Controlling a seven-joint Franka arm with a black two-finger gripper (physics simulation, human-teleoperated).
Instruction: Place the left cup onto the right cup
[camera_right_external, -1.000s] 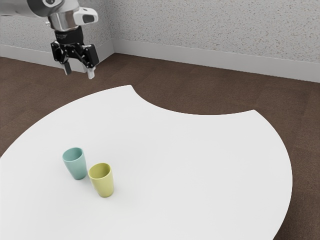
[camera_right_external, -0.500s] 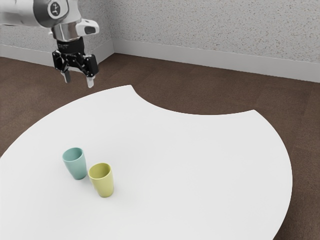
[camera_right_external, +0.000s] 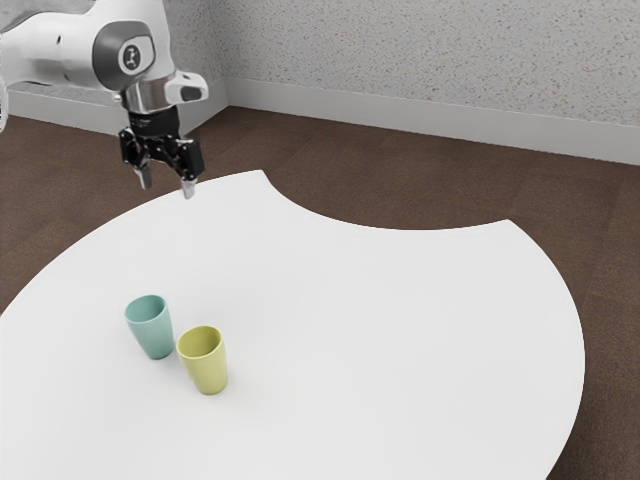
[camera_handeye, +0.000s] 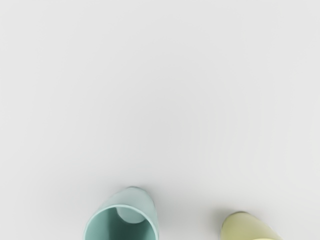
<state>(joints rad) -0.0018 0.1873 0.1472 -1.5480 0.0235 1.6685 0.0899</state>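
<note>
A speckled grey wall (camera_right_external: 420, 45) with a white skirting board (camera_right_external: 400, 113) meets dark brown carpet (camera_right_external: 420, 175). In front of it stands a white round table (camera_right_external: 400, 320) with a curved notch cut into its far edge.

Two upright tumblers stand near the table's edge on the exterior view's left. They are a teal plastic cup (camera_right_external: 150, 326) and, just beside it toward the exterior view's right and slightly nearer the camera, a yellow-green plastic cup (camera_right_external: 203, 359). They are close together, and a narrow gap seems to separate them. Both mouths face up, so one can nest into the other.

The black two-finger gripper (camera_right_external: 166, 186) hangs on the white arm (camera_right_external: 70, 50), above the table's far rim and well apart from both cups. Its fingers point down, spread apart, with nothing between them, which suits an approach to a grasp rather than a carry.

In the wrist view the teal plastic cup (camera_handeye: 122, 220) shows its open mouth and inner base, with the yellow-green plastic cup (camera_handeye: 247, 229) beside it, so the hand is looking toward the pair.

The teal cup is probably the one to lift, as it stands on the exterior view's left. The task is at its start, with the cup to be moved untouched on the table. The yellow-green cup's closeness leaves a finger little room on that side.
</note>
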